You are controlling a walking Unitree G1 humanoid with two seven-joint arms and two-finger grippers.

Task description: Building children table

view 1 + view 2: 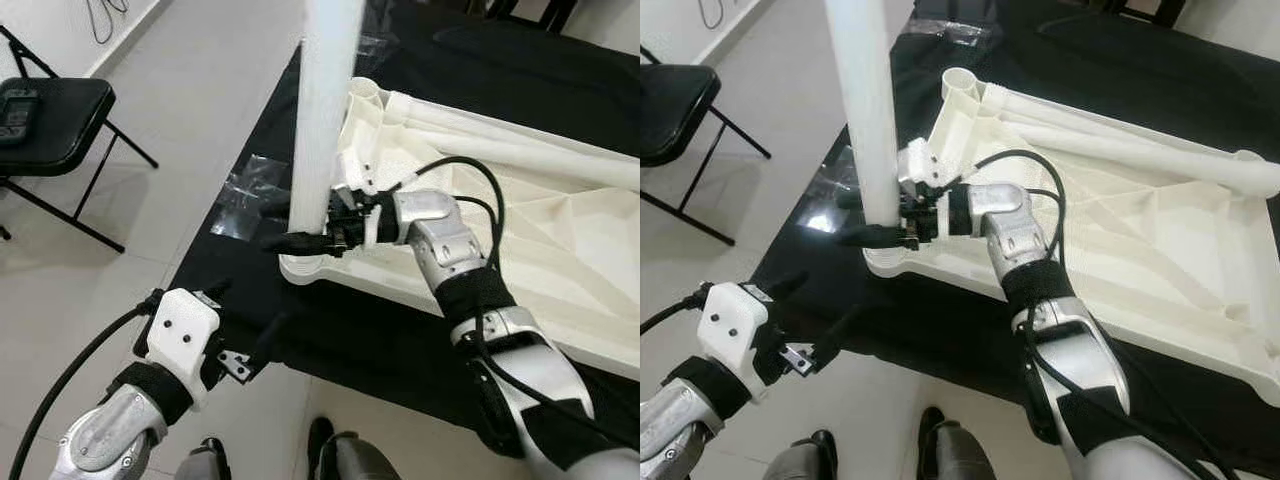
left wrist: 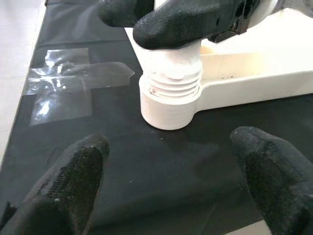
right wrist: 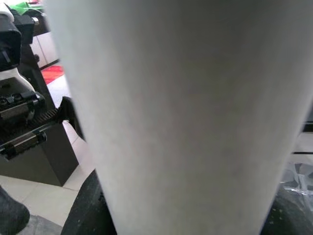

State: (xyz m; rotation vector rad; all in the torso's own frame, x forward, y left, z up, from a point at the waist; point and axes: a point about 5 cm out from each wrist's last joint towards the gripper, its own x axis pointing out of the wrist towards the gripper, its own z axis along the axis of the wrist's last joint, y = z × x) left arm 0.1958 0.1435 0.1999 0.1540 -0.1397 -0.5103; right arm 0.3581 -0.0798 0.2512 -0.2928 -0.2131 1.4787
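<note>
A white plastic table top (image 1: 560, 260) lies upside down on a black cloth. A white table leg (image 1: 325, 110) stands upright in the corner socket (image 2: 168, 105) nearest me, its thread partly showing above the socket. My right gripper (image 1: 290, 228) is shut on the leg just above the socket; its black fingers (image 2: 181, 22) wrap the leg's base. The leg (image 3: 176, 112) looms close in the right wrist view. My left gripper (image 1: 250, 335) hovers open, low and near the cloth's front edge, short of the socket, with its fingertips (image 2: 73, 171) spread wide. Another leg (image 1: 1140, 150) lies across the table top.
The black cloth (image 1: 350, 330) covers a table above a pale tiled floor. A patch of clear tape (image 2: 63, 88) sticks to it beside the socket. A black folding chair (image 1: 50, 125) stands to the far left. My feet (image 1: 940, 440) show at the front edge.
</note>
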